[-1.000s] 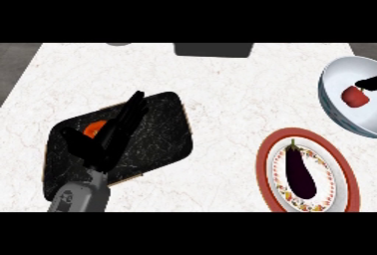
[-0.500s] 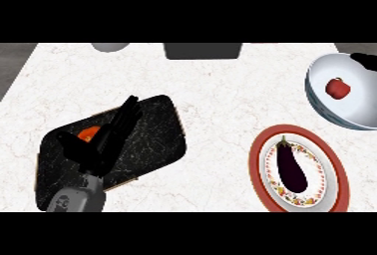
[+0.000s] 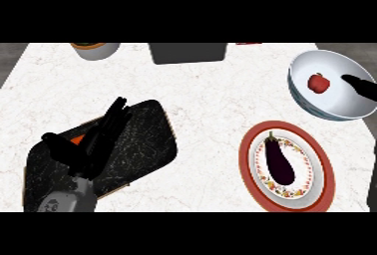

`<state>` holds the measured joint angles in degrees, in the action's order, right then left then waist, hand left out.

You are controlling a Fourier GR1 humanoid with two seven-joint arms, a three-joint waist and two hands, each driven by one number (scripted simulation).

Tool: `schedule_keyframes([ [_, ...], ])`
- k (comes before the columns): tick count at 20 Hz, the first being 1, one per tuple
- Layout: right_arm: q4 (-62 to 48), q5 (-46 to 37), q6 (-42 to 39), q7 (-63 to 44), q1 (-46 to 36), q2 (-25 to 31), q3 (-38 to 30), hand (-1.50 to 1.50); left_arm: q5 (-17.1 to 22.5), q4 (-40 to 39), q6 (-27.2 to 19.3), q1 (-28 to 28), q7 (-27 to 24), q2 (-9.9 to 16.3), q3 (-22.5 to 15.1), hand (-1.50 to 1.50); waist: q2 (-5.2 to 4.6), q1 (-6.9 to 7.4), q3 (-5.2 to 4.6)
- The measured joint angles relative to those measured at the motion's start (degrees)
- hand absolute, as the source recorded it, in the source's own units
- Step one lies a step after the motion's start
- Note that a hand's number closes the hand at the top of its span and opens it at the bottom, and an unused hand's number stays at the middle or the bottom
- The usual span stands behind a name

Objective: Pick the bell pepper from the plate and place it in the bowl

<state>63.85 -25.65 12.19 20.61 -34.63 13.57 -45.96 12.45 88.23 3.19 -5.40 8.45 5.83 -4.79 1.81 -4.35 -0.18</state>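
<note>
The red bell pepper (image 3: 318, 82) lies inside the white bowl (image 3: 309, 102) at the upper right, with nothing holding it. Only a straight black finger of my right hand (image 3: 361, 86) shows, at the right edge over the bowl's far side and a little apart from the pepper. The red-rimmed patterned plate (image 3: 318, 187) sits below the bowl and carries a dark purple eggplant (image 3: 279, 162). My left hand (image 3: 95, 147) rests open at the lower left, fingers stretched over a black cutting board (image 3: 143, 149).
A small orange object (image 3: 77, 140) peeks out under my left hand on the board. A grey box (image 3: 187, 52) and a grey pot (image 3: 97, 50) stand along the counter's far edge. White counter lies between the board and the plate.
The right hand has drawn back toward the right edge, leaving the pepper lying in the bowl. The view has shifted, so bowl and plate sit further left and slightly higher. The left hand stays put.
</note>
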Motion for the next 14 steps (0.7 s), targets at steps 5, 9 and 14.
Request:
schedule_keyframes([
  [5, 14.64, 2.71, -4.49, 2.91, 12.39, -7.84, 1.98, 1.5, -0.24, 0.82, -0.88, 1.37, -0.07, 0.07, 0.54, 0.0, 0.46, -1.6, -0.06],
  [9, 23.17, 6.23, -6.83, 5.34, 24.04, -11.38, 4.56, 1.5, -0.28, 1.61, -0.88, 2.55, -0.15, 0.25, 0.58, 0.0, 0.57, -2.12, -0.01],
  [14, 29.2, 12.12, -9.18, 8.38, 39.78, -12.91, 10.14, 1.5, -0.31, 2.11, -0.93, 3.41, -0.5, 0.36, 0.77, 0.0, 0.28, -2.5, 0.13],
])
